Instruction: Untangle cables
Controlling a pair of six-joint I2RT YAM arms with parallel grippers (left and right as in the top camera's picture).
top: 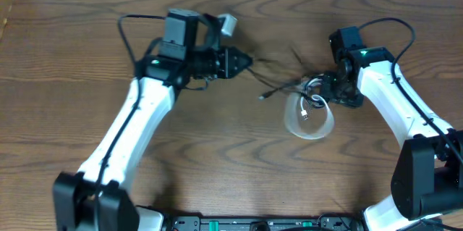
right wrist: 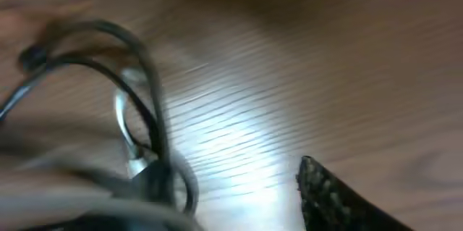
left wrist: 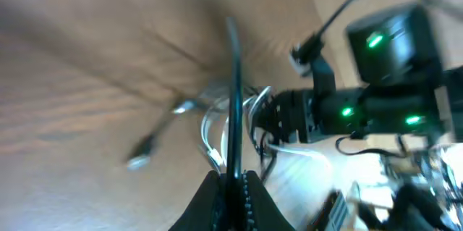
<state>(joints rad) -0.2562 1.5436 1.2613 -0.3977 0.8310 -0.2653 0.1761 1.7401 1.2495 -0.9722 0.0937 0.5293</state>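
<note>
Cables (top: 312, 99) are lying knotted on the table (top: 87, 28), just beside the right hand (top: 329, 90); that hand is gaping, not gripping. The left hand (top: 247, 62) is pinching the black cord (left wrist: 233, 79), which is running ahead of its fingertips into the knot. The white cord (top: 309, 136) is looping there too, so the separating is looking barely begun.

A brown wood-grain table (top: 217, 158) spans the whole view.
</note>
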